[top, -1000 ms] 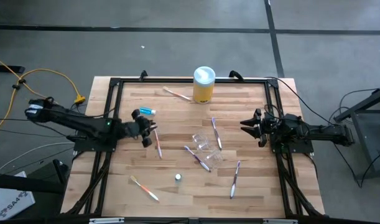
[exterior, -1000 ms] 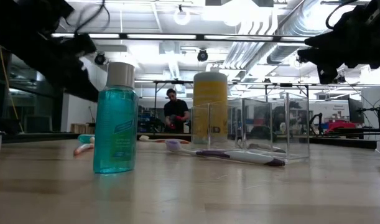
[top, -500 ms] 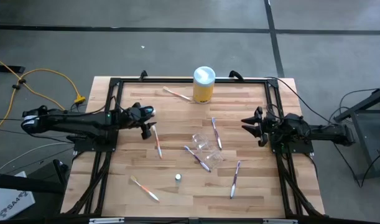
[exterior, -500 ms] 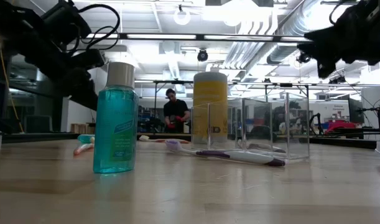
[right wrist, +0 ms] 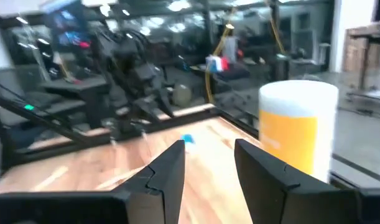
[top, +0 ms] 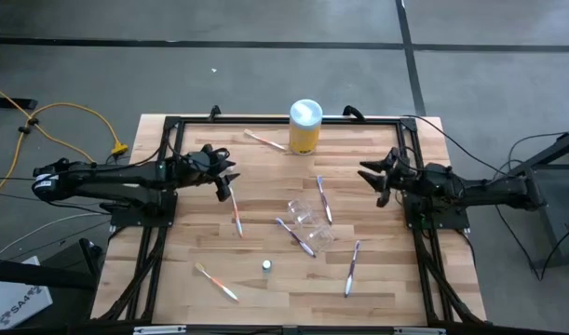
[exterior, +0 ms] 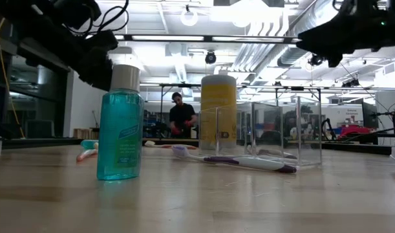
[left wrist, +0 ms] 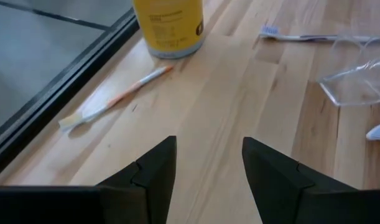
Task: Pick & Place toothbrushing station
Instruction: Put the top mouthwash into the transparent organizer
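left gripper (top: 224,174) raised over table's left-rear area, fingers partly open, holding nothing. right gripper (top: 375,177) hangs at right side, fingers parted, empty. clear cup (top: 307,214) lies mid-table among scattered toothbrushes; pink toothbrush (top: 236,214) just beside left gripper; small blue tube (exterior: 120,131) upright near front edge; yellow canister (top: 304,127) at rear

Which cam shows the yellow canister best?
Low view: the yellow canister stands side-on, its full height visible. High view shows mostly its white lid. Left wrist view crops its top, and right wrist view catches it blurred at the edge.
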{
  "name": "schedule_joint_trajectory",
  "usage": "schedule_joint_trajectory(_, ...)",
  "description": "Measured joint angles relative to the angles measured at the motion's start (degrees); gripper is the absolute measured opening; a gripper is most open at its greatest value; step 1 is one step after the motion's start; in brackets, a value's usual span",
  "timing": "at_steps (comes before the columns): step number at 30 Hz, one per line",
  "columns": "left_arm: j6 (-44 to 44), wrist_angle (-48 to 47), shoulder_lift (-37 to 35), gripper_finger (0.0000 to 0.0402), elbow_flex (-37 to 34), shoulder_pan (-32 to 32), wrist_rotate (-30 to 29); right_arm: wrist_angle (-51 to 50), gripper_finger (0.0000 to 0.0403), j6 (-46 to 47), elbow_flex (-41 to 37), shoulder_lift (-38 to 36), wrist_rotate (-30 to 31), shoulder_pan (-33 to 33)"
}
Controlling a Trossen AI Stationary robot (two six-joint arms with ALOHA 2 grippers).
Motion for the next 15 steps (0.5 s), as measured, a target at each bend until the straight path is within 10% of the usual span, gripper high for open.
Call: schedule_joint_trajectory(15,1.66,-12.05,-0.02,0.0178,0.42,2.03,0.8,-3.68,0.0132,-2.01,13.88,25.34,-5.15,-0.08)
